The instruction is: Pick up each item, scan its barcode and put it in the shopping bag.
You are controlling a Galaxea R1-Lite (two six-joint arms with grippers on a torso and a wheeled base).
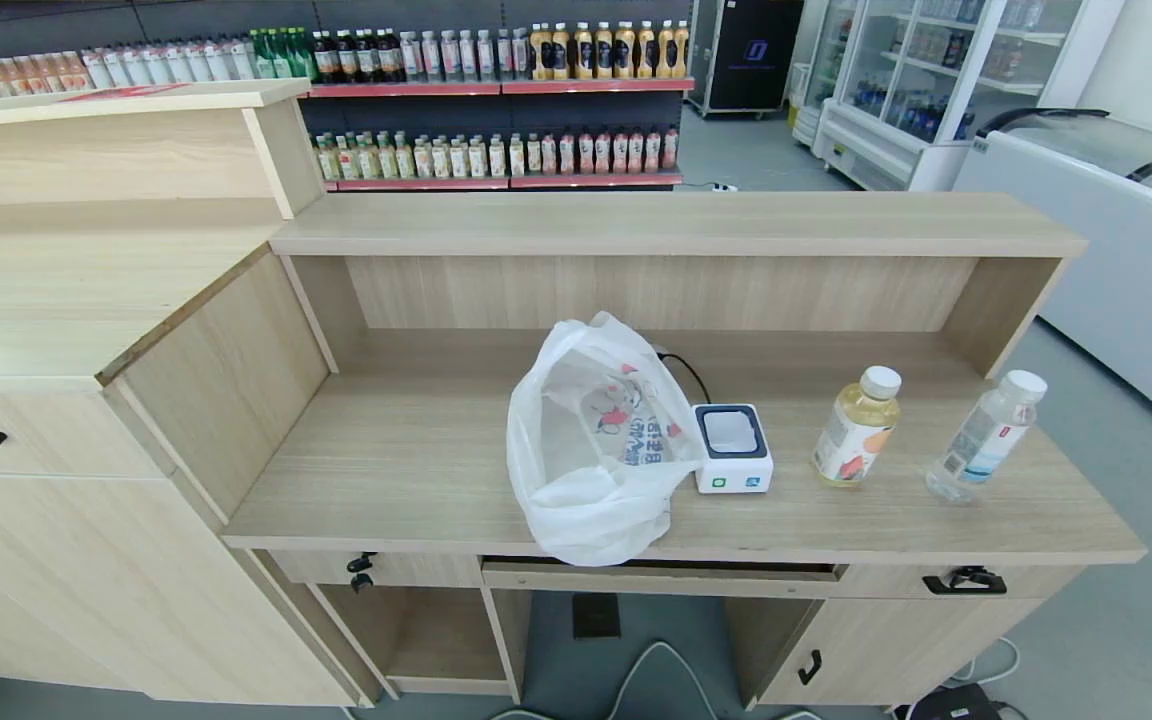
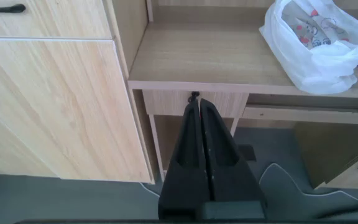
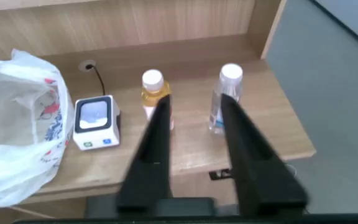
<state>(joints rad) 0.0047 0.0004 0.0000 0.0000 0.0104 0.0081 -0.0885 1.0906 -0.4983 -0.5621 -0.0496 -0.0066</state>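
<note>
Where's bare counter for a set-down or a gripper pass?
Widest bare counter: between the cabinet wall and the shopping bag. Also the strip behind the yellow bottle and clear bottle, up to the back panel. Crowded: bag against scanner, bottles close together.

Gap between juice bottle [image 1: 857,427] and water bottle [image 1: 986,436], scanner [image 1: 732,448] beside bag [image 1: 596,440], ledge [image 1: 676,225] overhead

Near left: left gripper [image 2: 199,107], fingers pressed together, pointing far. Near right: right gripper [image 3: 196,102], fingers partly open, angled down.
</note>
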